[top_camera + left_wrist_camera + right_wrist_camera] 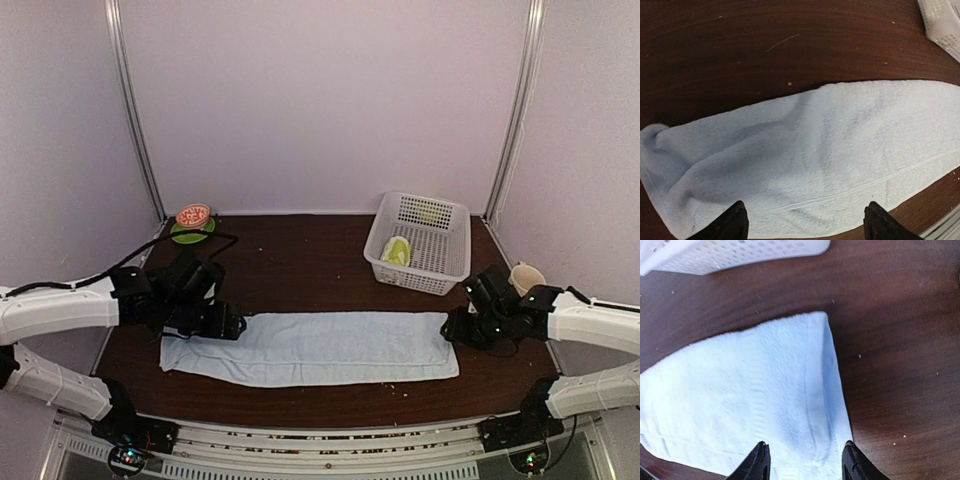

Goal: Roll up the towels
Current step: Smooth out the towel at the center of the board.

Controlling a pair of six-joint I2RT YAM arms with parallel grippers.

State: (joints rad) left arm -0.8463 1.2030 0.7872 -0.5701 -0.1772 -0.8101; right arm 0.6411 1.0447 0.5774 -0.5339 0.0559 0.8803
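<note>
A long light-blue towel (315,347) lies flat on the dark wooden table (300,265), stretched left to right. My left gripper (232,326) is open over its left end, nothing between the fingers; the cloth (820,160) fills the left wrist view below the gripper (806,222). My right gripper (452,328) is open at the right end, over the towel's edge (790,390), gripper midpoint (806,460). A yellow-green and white thing lies inside the white basket (450,225).
The white perforated basket stands at the back right of the table. A green plate with a red-orange thing (193,222) sits at the back left corner. A beige cup (525,277) stands near the right wall. A black cable (120,265) trails to the left arm.
</note>
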